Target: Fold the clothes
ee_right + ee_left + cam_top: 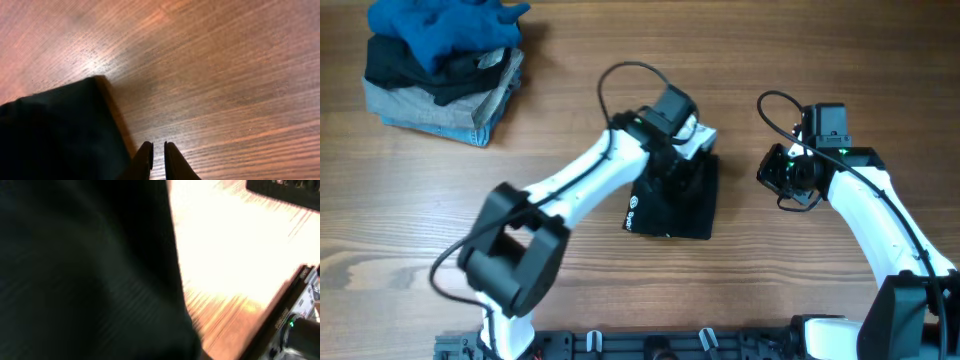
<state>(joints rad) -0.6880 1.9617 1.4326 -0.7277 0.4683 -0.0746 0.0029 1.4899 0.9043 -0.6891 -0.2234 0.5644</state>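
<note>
Left of my right gripper (158, 149), nearly closed and empty, the clothes (678, 212) look folded small; I cannot tell the left gripper (682, 160) state.

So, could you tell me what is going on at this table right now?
A two-armed robot is folding clothes. The black garment lies in a small, neat rectangle in the middle of the table. The left tool is raised above its far part, but that wrist's view is too blurred to show whether it grips. The right tool is beside the garment over bare wood, nearly closed and empty. A pile of other clothes sits in the far left corner.
</note>
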